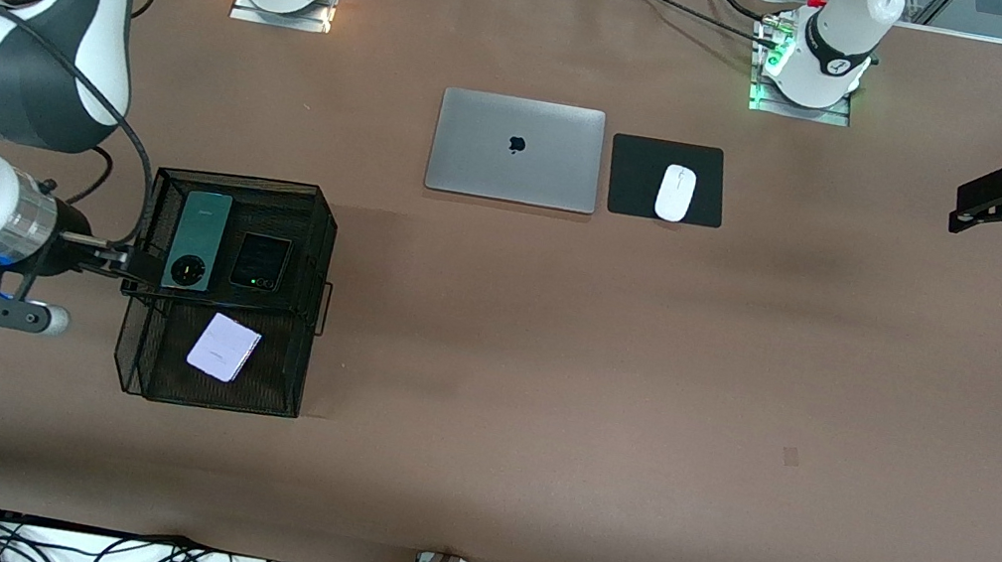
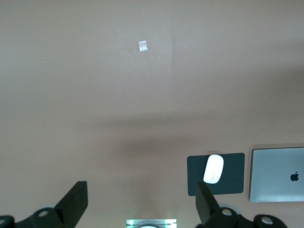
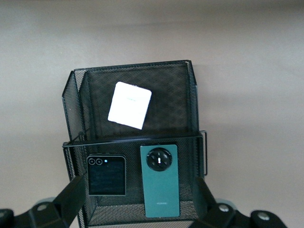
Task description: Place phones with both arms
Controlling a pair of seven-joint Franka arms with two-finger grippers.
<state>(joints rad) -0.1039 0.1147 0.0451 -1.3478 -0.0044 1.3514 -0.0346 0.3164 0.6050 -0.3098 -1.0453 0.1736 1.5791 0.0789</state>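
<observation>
A black mesh basket [image 1: 236, 178] [image 3: 133, 66] with two compartments stands toward the right arm's end of the table. The long dark-green phone [image 1: 197, 240] [image 3: 161, 180] and the small black phone [image 1: 261, 262] [image 3: 106, 175] lie side by side in its farther compartment. The pale-lilac phone [image 1: 224, 348] [image 3: 129, 105] lies in the nearer one. My right gripper [image 1: 120, 264] [image 3: 140, 192] hangs open over the basket's edge above the green and black phones, holding nothing. My left gripper [image 1: 980, 208] [image 2: 141, 199] hangs open and empty over bare table at the left arm's end.
A shut silver laptop [image 1: 517, 150] [image 2: 277, 174] lies mid-table near the bases. Beside it a white mouse [image 1: 675, 192] [image 2: 213, 168] rests on a dark pad [image 1: 638, 177]. A small tape patch [image 1: 791, 456] [image 2: 143, 46] marks the brown table.
</observation>
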